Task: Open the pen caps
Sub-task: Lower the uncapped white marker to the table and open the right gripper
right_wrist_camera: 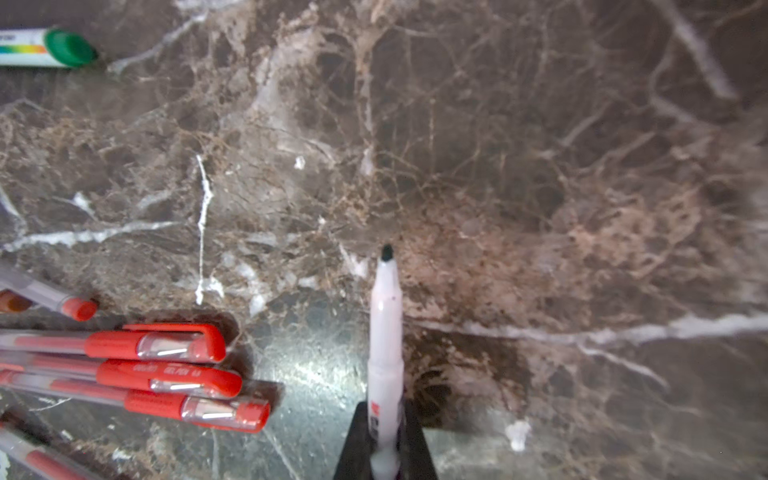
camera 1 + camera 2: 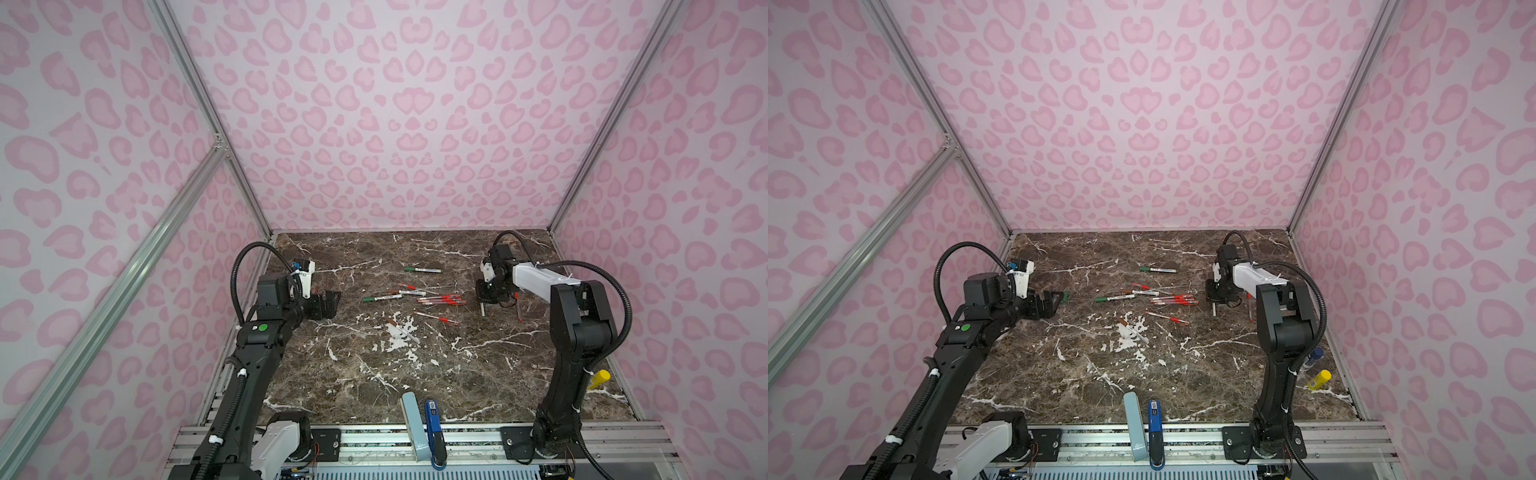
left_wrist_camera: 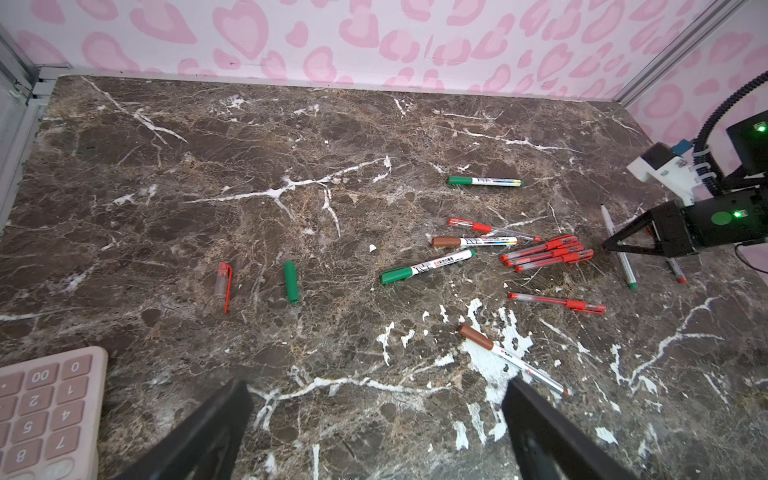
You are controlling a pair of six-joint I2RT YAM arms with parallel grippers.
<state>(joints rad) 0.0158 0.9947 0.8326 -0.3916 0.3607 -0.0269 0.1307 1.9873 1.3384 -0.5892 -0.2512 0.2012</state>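
My right gripper is shut on a white-barrelled marker whose cap is off, its dark tip just above the marble. In both top views this gripper hangs at the right of the pen pile. My left gripper is open and holds nothing, low at the table's left. Ahead of it lie a loose green cap and a loose red cap. Capped pens lie mid-table: two green-capped markers, two brown-capped ones, and several red pens.
A pink calculator lies beside my left gripper. A pale blue bar and a blue stapler-like object sit at the front edge. A yellow item lies front right. Patterned walls enclose three sides.
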